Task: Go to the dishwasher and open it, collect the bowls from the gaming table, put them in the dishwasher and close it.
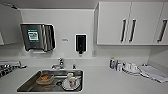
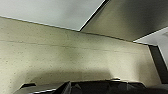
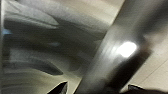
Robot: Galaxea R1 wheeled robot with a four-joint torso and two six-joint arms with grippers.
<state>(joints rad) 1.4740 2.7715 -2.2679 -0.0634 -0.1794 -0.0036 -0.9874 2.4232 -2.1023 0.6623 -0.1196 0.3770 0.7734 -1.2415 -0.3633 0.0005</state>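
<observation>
Hand positions cannot be told as the robot faces the sink and tabletop; a brushed-steel front, likely the dishwasher, fills the right wrist view, awaiting opening.

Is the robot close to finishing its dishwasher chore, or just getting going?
Just getting going, it seems. Nothing looks done: the head view faces a sink holding dishes, a faucet and white wall cabinets. No open dishwasher or collected bowls appear, so opening, collecting, loading and closing apparently remain.
</observation>
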